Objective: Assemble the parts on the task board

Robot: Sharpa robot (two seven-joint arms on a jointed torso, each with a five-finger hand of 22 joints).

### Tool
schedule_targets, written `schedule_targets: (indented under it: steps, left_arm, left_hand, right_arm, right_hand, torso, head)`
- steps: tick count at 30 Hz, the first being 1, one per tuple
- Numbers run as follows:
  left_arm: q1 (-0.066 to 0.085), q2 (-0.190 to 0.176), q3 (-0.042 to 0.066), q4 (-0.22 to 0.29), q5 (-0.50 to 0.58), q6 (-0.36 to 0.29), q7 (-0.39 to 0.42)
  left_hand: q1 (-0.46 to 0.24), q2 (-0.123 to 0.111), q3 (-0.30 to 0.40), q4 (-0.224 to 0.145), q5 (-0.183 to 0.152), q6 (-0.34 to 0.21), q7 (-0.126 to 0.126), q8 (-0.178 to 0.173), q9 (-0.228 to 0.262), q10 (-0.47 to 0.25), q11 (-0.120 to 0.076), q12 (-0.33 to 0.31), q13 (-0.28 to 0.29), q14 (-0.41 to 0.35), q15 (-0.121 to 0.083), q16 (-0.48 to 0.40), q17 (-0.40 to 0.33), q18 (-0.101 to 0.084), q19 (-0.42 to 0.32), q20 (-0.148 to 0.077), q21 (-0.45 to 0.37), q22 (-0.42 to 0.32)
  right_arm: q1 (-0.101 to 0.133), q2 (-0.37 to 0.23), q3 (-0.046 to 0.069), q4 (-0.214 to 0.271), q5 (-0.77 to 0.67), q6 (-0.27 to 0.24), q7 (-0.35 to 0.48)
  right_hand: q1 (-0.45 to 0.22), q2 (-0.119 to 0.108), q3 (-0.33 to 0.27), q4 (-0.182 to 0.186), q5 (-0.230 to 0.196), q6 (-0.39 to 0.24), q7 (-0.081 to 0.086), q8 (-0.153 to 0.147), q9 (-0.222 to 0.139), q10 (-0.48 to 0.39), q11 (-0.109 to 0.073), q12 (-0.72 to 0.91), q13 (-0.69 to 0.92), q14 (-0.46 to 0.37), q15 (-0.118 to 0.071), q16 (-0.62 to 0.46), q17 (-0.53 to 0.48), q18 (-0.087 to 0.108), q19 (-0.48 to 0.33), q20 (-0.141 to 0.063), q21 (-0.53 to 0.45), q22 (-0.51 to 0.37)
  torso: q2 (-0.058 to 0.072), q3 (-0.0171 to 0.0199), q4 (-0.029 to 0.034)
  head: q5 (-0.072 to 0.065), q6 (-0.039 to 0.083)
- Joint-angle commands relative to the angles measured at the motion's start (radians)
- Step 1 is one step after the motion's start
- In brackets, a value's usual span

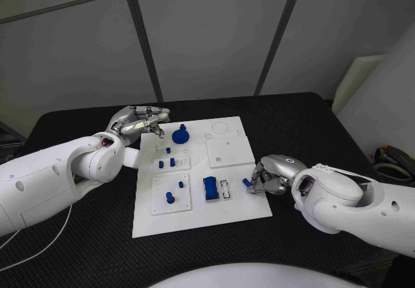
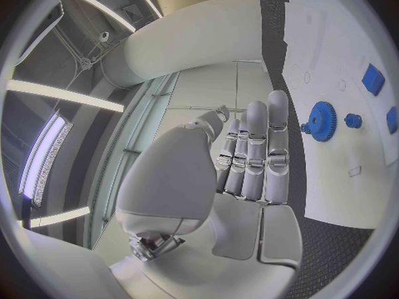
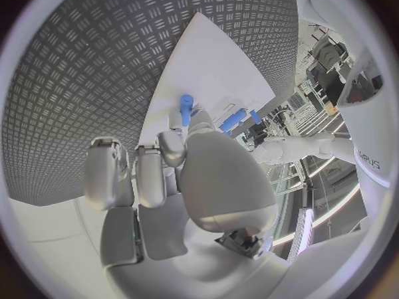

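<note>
Left hand: the left hand [image 1: 138,122] hovered at the far left corner of the board, its fingers [image 2: 266,153] lying straight and close together, grasping nothing; in the left wrist view the palm faced away from the board.
Table: the black table [image 1: 78,240] had a ribbed surface and carried the board in its middle.
Board: the white board [image 1: 195,222] lay flat, its long side running from near to far, between the two arms.
Gear: a blue gear [image 1: 180,136] sat at the far left of the board, just right of the left hand and apart from it; a small blue knob [image 2: 353,120] lay just beside it.
Pegs: small blue pegs [image 1: 172,162] stood in the left inset plates, two of them on each plate [image 1: 170,197].
Block: a blue block [image 1: 210,188] stood near the middle of the board, just left of a narrow slot [image 1: 225,189].
Square plate: a plain white inset [image 1: 229,152] lay at the far right of the board.
Right hand: the right hand [image 1: 268,178] hovered over the board's right edge, pinching a small blue peg [image 3: 186,106] between thumb and fingertips, the peg above the board.
Clutter: a white panel [image 1: 363,78] leaned beyond the table's far right corner.
</note>
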Motion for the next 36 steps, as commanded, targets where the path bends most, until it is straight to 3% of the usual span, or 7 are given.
schedule_targets:
  steps: [1, 7, 14, 21, 24, 30, 36]
  left_arm:
    - [0.000, 0.001, 0.001, 0.006, -0.003, 0.008, 0.000]
    - [-0.001, -0.002, 0.001, 0.005, -0.003, 0.007, 0.000]
    - [-0.001, -0.005, 0.001, 0.009, -0.003, 0.007, -0.001]
    - [-0.001, -0.007, 0.001, 0.013, -0.003, 0.007, -0.002]
    - [-0.001, -0.008, 0.001, 0.014, -0.003, 0.007, -0.002]
    - [-0.001, -0.008, 0.001, 0.014, -0.003, 0.006, -0.002]
    - [-0.001, -0.008, 0.001, 0.013, -0.003, 0.006, -0.003]
  left_hand:
    - [-0.005, 0.001, -0.006, 0.002, 0.002, -0.007, 0.001, -0.002, -0.001, -0.006, 0.002, 0.006, -0.001, -0.006, 0.002, 0.005, -0.001, -0.017, 0.003, 0.003, -0.004, -0.001]
    - [-0.005, 0.001, -0.006, 0.002, 0.002, -0.007, 0.001, -0.002, -0.001, -0.006, 0.002, 0.006, -0.001, -0.006, 0.002, 0.005, -0.001, -0.017, 0.003, 0.003, -0.004, -0.001]
    - [-0.006, 0.002, -0.007, 0.003, 0.002, -0.007, 0.001, -0.002, -0.001, -0.007, 0.002, 0.007, -0.001, -0.006, 0.002, 0.006, -0.001, -0.018, 0.003, 0.003, -0.005, -0.002]
    - [-0.006, 0.002, -0.007, 0.003, 0.002, -0.007, 0.001, -0.002, -0.001, -0.007, 0.002, 0.007, -0.001, -0.006, 0.002, 0.006, -0.001, -0.018, 0.003, 0.003, -0.005, -0.002]
    - [-0.006, 0.002, -0.007, 0.003, 0.002, -0.007, 0.001, -0.002, -0.001, -0.007, 0.002, 0.007, -0.001, -0.006, 0.002, 0.006, -0.001, -0.018, 0.003, 0.003, -0.005, -0.002]
    - [-0.006, 0.002, -0.007, 0.003, 0.002, -0.007, 0.001, -0.002, -0.001, -0.007, 0.002, 0.007, -0.001, -0.006, 0.002, 0.006, -0.001, -0.018, 0.003, 0.003, -0.005, -0.002]
    - [-0.006, 0.002, -0.007, 0.003, 0.002, -0.007, 0.001, -0.002, -0.001, -0.007, 0.002, 0.007, -0.001, -0.006, 0.002, 0.006, -0.001, -0.018, 0.003, 0.003, -0.005, -0.002]
  right_arm:
    - [-0.017, 0.013, -0.012, -0.013, -0.099, 0.083, -0.023]
    - [-0.022, 0.031, -0.012, -0.018, -0.163, 0.105, -0.031]
    - [-0.023, 0.046, -0.012, -0.027, -0.232, 0.176, -0.043]
    - [-0.023, 0.054, -0.012, -0.033, -0.259, 0.211, -0.048]
    - [-0.023, 0.056, -0.012, -0.035, -0.261, 0.218, -0.049]
    - [-0.024, 0.056, -0.012, -0.030, -0.241, 0.204, -0.050]
    - [-0.024, 0.047, -0.012, -0.014, -0.200, 0.163, -0.053]
  right_hand:
    - [0.015, 0.000, 0.006, -0.004, -0.003, -0.012, 0.007, -0.004, -0.004, -0.008, -0.001, -0.006, -0.001, 0.052, 0.000, -0.004, 0.000, 0.012, -0.010, 0.000, -0.007, 0.109]
    - [0.025, -0.007, 0.007, -0.008, 0.004, -0.028, 0.014, -0.010, -0.003, -0.025, 0.005, -0.033, -0.020, 0.051, 0.004, -0.007, -0.003, 0.016, -0.021, 0.002, -0.020, 0.097]
    - [0.022, -0.020, 0.004, -0.001, 0.004, -0.067, 0.027, -0.018, -0.002, -0.071, 0.017, -0.093, -0.065, 0.047, 0.015, -0.016, -0.011, 0.027, -0.056, 0.012, -0.063, 0.061]
    - [0.043, -0.015, 0.017, -0.003, 0.074, -0.072, 0.029, -0.005, 0.007, -0.078, 0.018, -0.090, -0.067, 0.047, 0.016, -0.017, -0.008, 0.028, -0.057, 0.015, -0.069, 0.058]
    - [0.059, -0.001, 0.031, -0.006, 0.096, -0.061, 0.023, 0.004, 0.012, -0.075, 0.013, -0.086, -0.066, 0.047, 0.013, -0.018, -0.009, 0.028, -0.055, 0.014, -0.068, 0.060]
    - [0.130, 0.045, 0.122, -0.021, 0.043, -0.031, 0.007, 0.008, 0.014, -0.063, -0.003, -0.074, -0.061, 0.050, -0.002, -0.015, -0.001, 0.024, -0.041, 0.001, -0.055, 0.072]
    - [0.161, 0.027, 0.230, -0.036, 0.027, -0.004, 0.004, -0.001, 0.011, -0.047, -0.006, -0.062, -0.055, 0.054, -0.006, -0.006, 0.014, 0.019, -0.024, -0.007, -0.036, 0.089]
  torso:
    - [0.000, 0.0001, -0.0015]
    - [-0.001, -0.0007, -0.0001]
    - [0.002, -0.0008, -0.0014]
    - [0.001, -0.0006, -0.0009]
    - [0.001, -0.0005, -0.0002]
    - [-0.001, 0.0006, -0.0005]
    - [0.000, 0.0011, -0.0016]
  head:
    - [0.001, 0.000]
    - [0.000, 0.001]
    - [0.002, -0.001]
    - [0.001, -0.005]
    - [0.000, -0.007]
    - [0.002, -0.007]
    - [0.004, -0.007]
